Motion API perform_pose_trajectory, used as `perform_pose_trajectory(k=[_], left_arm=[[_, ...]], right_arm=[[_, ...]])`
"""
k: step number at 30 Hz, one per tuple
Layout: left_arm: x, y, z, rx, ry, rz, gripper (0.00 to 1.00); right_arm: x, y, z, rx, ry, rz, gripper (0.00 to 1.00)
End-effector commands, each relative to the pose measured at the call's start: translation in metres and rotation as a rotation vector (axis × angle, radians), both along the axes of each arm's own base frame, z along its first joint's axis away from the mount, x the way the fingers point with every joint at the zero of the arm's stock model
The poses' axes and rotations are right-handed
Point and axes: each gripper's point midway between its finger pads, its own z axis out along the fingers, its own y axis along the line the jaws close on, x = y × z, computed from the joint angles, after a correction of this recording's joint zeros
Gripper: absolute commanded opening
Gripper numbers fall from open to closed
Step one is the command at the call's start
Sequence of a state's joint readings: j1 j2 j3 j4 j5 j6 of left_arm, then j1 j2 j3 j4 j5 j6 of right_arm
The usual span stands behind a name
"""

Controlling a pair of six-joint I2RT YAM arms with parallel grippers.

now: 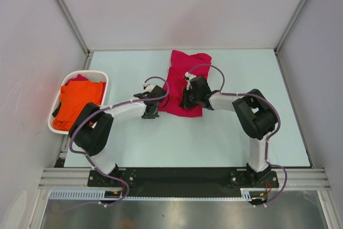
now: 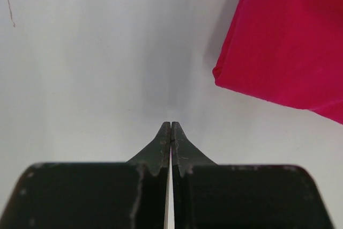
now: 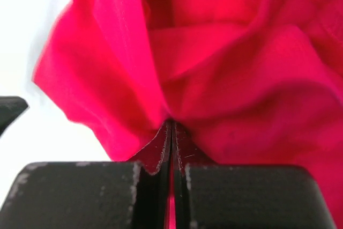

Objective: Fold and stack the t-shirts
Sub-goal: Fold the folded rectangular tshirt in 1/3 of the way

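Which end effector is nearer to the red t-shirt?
Right. The right end effector is shut over the red t-shirt, cloth just under its tips. The left end effector is shut and empty over bare table beside the shirt's edge.

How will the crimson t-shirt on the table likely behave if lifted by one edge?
Probably floppy: the crimson t-shirt bunches into soft folds around the right end effector. Pushed, it would probably wrinkle rather than slide; its near edge lies doubled over.

Shirt (image 1: pixel 185 73) on table (image 1: pixel 225 132); second shirt (image 1: pixel 77 103) in basket (image 1: pixel 106 81) left.
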State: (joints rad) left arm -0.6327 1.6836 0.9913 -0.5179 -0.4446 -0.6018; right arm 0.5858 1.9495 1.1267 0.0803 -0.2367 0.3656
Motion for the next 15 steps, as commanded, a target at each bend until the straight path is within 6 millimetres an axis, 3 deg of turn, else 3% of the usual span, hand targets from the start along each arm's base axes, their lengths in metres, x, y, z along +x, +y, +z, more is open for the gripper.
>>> perform_pose_trajectory(k=[1,4,10,15], left_arm=[[0.01,-0.005,0.011,-0.003,-0.048,0.009,0.0],[0.01,-0.003,0.012,0.002,-0.05,0.012,0.0],[0.006,0.001,0.016,0.01,-0.06,0.019,0.0],[0.006,0.003,0.013,0.017,-0.053,0.023,0.0]], right_arm=[[0.041,0.005,-0.001,-0.045,-0.084,-0.067,0.0],[0.073,0.002,0.008,-0.088,-0.167,-0.136,0.0],[0.128,0.003,0.058,-0.093,-0.352,-0.246,0.0],[0.15,-0.003,0.071,-0.1,-0.401,-0.276,0.0]])
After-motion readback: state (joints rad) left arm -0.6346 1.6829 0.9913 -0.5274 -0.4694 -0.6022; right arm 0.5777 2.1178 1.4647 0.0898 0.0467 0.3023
